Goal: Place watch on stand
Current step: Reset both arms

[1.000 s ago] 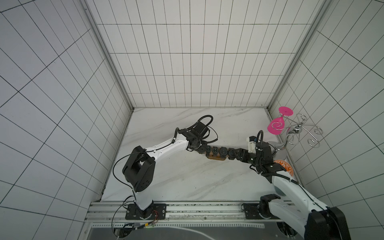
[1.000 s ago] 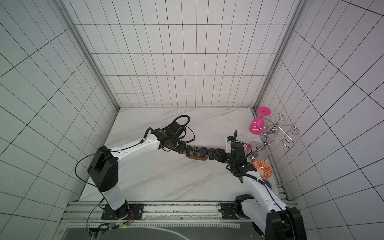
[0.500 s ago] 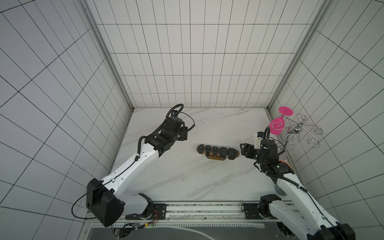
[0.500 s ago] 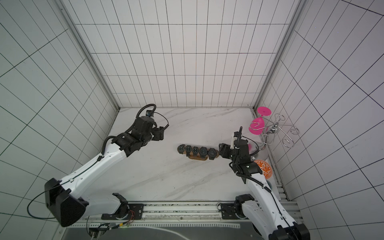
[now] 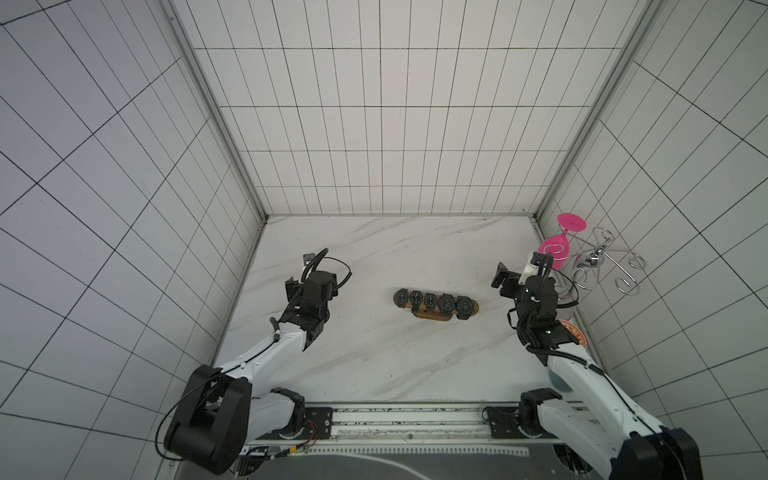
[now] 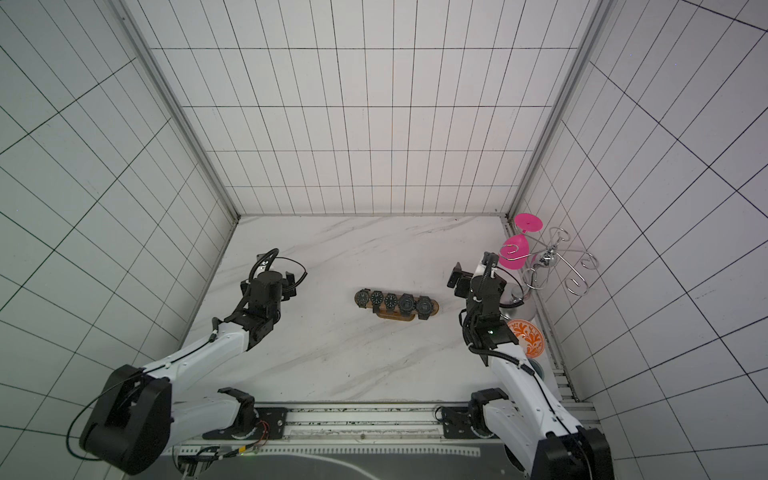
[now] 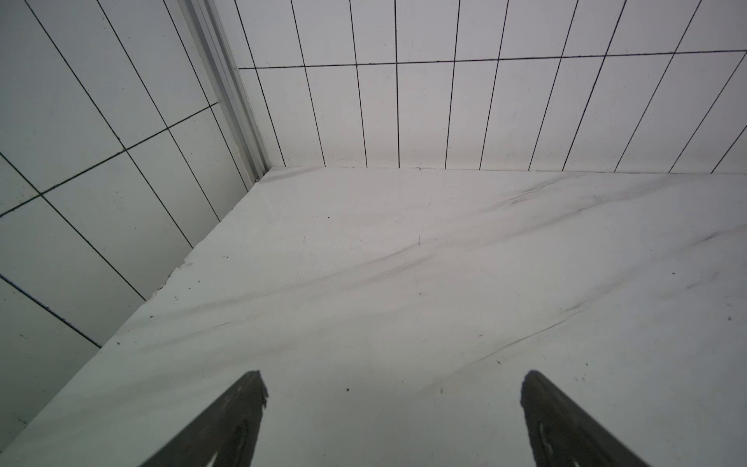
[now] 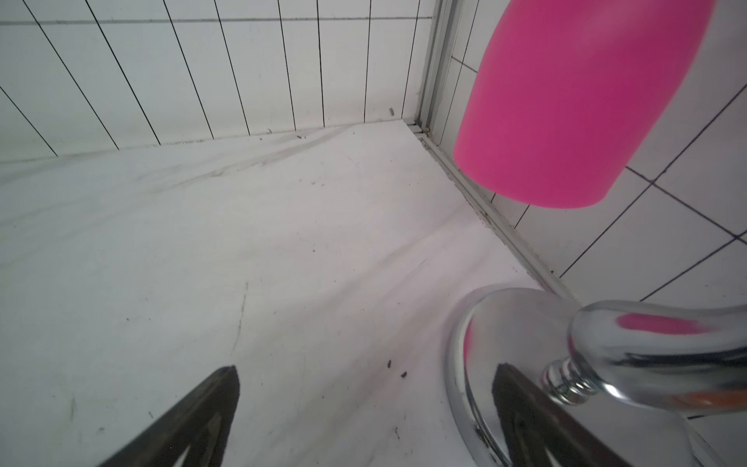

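At the centre of the table (image 5: 374, 365), five watches (image 5: 430, 300) fill the stand (image 5: 474, 308); my left gripper (image 7: 394, 388) and right gripper (image 8: 364, 376) gape empty, so the task seems done.

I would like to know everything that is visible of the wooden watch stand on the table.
The stand is a long brown wooden bar on a shorter oval wooden base. It rests near the middle of the white marble-look table, lying slightly aslant. Five dark watches sit on the bar side by side, covering nearly all of it. Nothing else touches it.
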### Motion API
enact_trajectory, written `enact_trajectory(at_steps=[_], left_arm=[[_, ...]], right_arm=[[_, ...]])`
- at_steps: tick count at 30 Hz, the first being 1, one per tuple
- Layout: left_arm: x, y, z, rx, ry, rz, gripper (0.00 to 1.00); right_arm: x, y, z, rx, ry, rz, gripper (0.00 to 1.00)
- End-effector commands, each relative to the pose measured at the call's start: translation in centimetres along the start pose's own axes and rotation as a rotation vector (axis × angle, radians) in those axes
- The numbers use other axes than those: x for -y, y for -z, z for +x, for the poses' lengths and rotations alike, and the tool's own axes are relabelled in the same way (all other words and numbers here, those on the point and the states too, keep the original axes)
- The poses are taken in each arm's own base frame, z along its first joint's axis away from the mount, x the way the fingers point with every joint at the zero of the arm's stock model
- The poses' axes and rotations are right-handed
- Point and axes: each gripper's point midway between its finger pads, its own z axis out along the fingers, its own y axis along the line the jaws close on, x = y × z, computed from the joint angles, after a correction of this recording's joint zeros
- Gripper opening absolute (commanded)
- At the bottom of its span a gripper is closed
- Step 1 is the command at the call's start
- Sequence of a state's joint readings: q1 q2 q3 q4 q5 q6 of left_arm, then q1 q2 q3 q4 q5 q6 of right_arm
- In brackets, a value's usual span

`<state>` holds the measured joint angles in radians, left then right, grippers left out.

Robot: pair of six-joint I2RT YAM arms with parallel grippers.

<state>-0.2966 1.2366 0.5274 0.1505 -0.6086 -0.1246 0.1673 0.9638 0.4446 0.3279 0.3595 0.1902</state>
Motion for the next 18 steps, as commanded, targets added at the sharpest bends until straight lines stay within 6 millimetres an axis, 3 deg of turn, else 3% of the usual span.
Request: enact_trajectory(at_steps=[1, 4, 6, 11, 14, 16, 18], left_arm=[[-0.4, -1.5, -1.9, 0.095, 0.054, 0.019, 0.97], [-0.8, -3.1, -0.1, 0.087, 0.084, 0.052, 0.97], [-0.8, -3.5, -0.3, 0.149, 0.084, 0.082, 0.98], [0.4, -3.0, -1.8, 0.232, 0.059, 0.187, 0.97], [0.6, -4.1, 0.1, 0.252, 0.063, 0.198, 0.97], [1.2, -4.1, -0.4, 0.308, 0.045, 0.223, 0.98], [1.5, -4.8, -0.1, 0.214, 0.037, 0.230, 0.97]], right_arm=[[2.5, -1.0, 1.9, 0.056, 0.051, 0.112, 1.00], [2.7, -2.0, 3.8, 0.070, 0.100, 0.120, 1.00], [2.8, -2.6, 4.7, 0.082, 0.123, 0.128, 1.00], [1.4, -3.5, 3.8, 0.151, 0.160, 0.044, 1.00], [1.0, -4.1, 3.9, 0.166, 0.169, -0.011, 1.00], [1.1, -4.2, 4.2, 0.198, 0.151, -0.049, 1.00], [1.7, -4.4, 5.0, 0.192, 0.133, -0.051, 1.00]])
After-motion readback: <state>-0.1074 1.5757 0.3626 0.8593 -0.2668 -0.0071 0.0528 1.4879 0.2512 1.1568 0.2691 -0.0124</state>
